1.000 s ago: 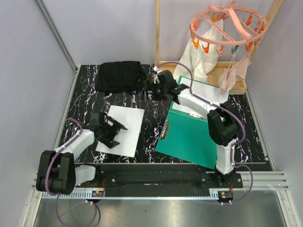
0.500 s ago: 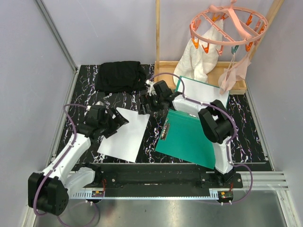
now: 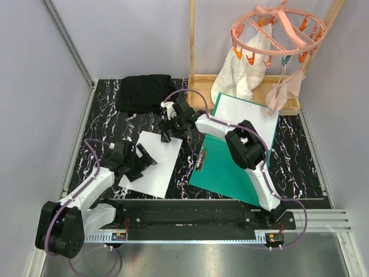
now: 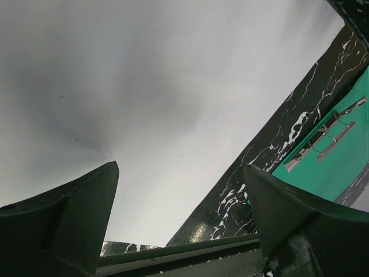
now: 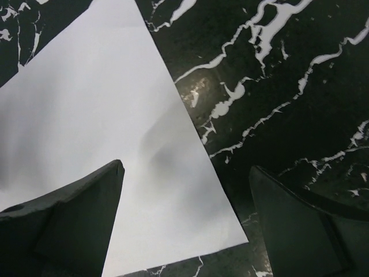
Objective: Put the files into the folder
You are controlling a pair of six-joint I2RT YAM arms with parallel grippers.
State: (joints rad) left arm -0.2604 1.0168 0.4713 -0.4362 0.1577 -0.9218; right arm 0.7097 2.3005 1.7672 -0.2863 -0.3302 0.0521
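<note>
- While both pairs of fingers are standing wide apart and gripping nothing, the left gripper [image 4: 180, 173] is hanging low over one of the files. This first sheet [image 4: 144, 86] is filling almost the whole gap between its fingers in the left wrist view. Whether the fingertips are touching the paper I cannot tell.
- Just past those fingertips the sheet's edge is giving way to a strip of black marbled table [image 4: 256, 158]. Farther out, the teal folder [image 4: 340, 153] is showing with its metal clip [image 4: 323, 135].
- The right gripper [image 5: 185, 167] is hovering over a corner of the same sheet. The paper's edge is running slantwise between its fingers, so paper is lying under one finger and bare table under the other.
- In the top view the two grippers are facing each other across this sheet, the left at its left side and the right at its far edge.
- Off to the right of both grippers, apart from that sheet, the folder is lying open and flat.
- The second sheet [image 3: 245, 115] is lying on the folder's far half, well away from either pair of fingers.
- Beyond the right gripper, a folded black cloth [image 3: 144, 92] is lying at the table's far edge.
</note>
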